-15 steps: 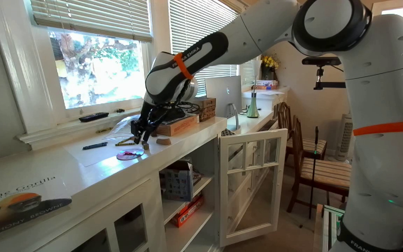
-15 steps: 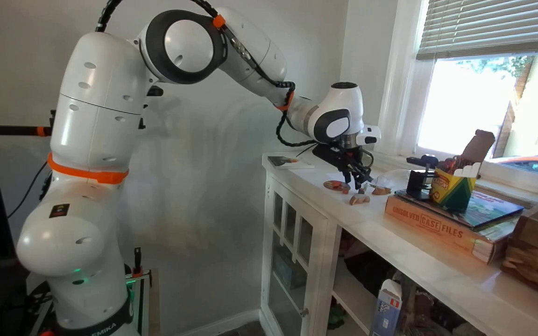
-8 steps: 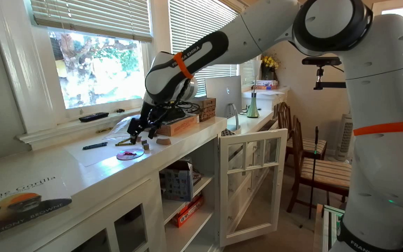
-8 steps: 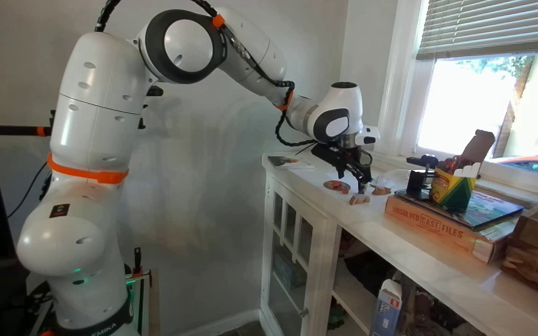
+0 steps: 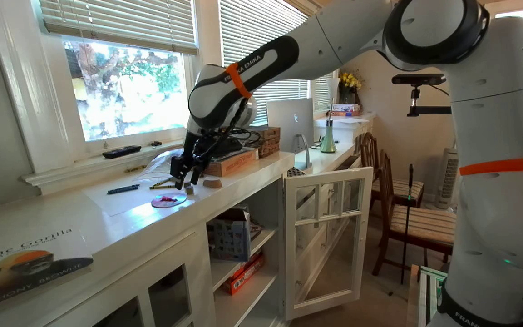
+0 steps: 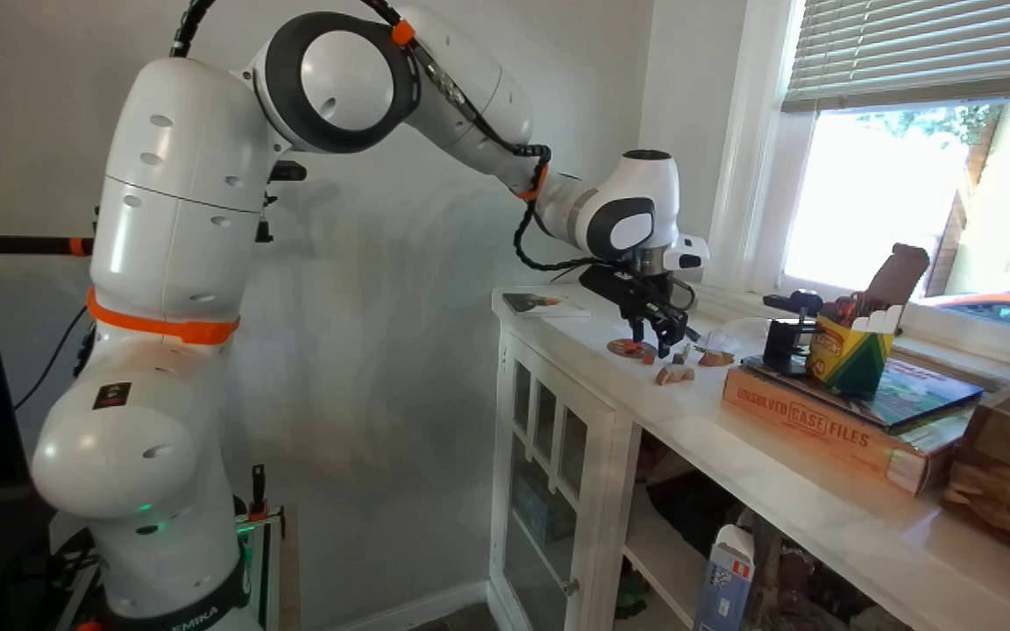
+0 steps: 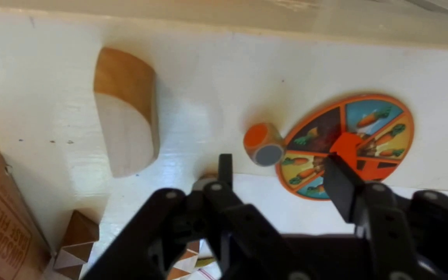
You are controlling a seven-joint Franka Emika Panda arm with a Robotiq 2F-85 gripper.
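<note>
My gripper [image 7: 280, 170] stands open low over the white counter, nothing between its fingers. Just past the gap, in the wrist view, lies a small wooden die [image 7: 263, 144] with orange and grey faces. It lies beside a round carrot-picture disc [image 7: 312, 134] with an orange pointer. The right finger [image 7: 342, 186] overlaps that disc in view; whether they touch I cannot tell. Behind the left fingertip another small round-edged piece [image 7: 208, 176] is mostly hidden. A half-round wooden block [image 7: 126, 112] lies further left. Both exterior views show the gripper [image 5: 186, 182] [image 6: 650, 340] close above these pieces.
An orange box [image 6: 821, 429] bears a crayon box [image 6: 856, 355] and a dark stand [image 6: 787, 342]. A triangle-patterned wooden piece [image 7: 77, 245] lies by it. Dark markers [image 5: 123, 189], a plastic bag [image 5: 161, 164] and a book [image 5: 30, 268] share the counter. A glass cabinet door [image 5: 325, 170] hangs open.
The jaws spread wide half a second ago and have since drawn partly together. The hand has shifted slightly toward the disc, and the arm's elbow has moved back a little.
</note>
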